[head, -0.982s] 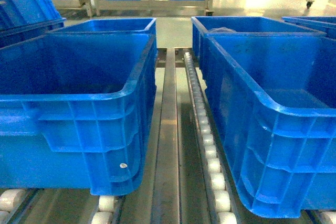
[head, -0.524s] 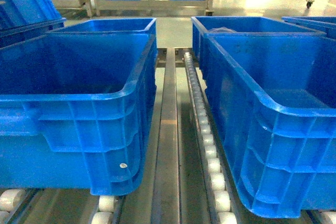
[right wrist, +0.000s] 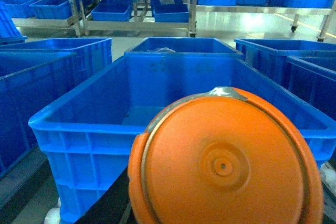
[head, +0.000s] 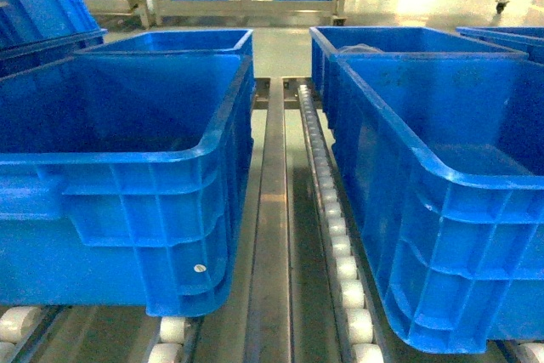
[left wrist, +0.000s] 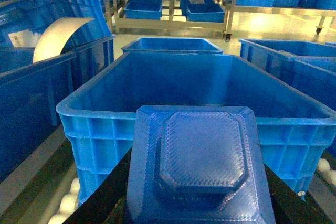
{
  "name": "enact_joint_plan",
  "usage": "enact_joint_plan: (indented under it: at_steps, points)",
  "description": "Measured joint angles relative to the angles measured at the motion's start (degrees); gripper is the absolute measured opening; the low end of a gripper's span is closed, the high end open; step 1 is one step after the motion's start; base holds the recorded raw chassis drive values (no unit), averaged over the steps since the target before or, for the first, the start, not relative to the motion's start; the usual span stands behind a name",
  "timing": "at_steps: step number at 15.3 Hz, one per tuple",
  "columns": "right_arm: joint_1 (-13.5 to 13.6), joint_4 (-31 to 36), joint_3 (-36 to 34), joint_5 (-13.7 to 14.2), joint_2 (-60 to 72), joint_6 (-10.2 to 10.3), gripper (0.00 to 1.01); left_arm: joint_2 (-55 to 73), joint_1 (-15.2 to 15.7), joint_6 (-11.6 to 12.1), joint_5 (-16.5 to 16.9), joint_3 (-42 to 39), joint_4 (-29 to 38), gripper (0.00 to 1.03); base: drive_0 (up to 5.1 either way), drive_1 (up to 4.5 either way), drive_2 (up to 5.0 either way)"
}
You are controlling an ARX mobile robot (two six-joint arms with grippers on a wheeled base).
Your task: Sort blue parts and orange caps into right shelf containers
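I am holding a square, textured blue plastic part (left wrist: 199,166) low in the left wrist frame and a round orange plastic cap (right wrist: 226,161) low in the right wrist frame, each apparently clamped though the jaws are hidden, both poised before large ribbed bright-blue plastic crates (left wrist: 173,114) (right wrist: 173,108), so I am judging the next move as carrying each over its rim and releasing.

Nothing readable here, honestly. The blue crates (head: 127,201) have plain ribbed walls with no lettering, the orange cap (right wrist: 223,163) is bare, and so is the blue part (left wrist: 199,166). A white label (left wrist: 18,38) sits in a left crate, too blurry to read.
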Motion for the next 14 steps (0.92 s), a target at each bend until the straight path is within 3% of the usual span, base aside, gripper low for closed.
enact_joint_plan:
  at_steps: [14]
  points:
    - [0.00,0.00,0.00,0.00,0.00,0.00,0.43,0.00,0.00,0.00,0.02,0.00,0.00,0.41,0.0,0.00,0.0]
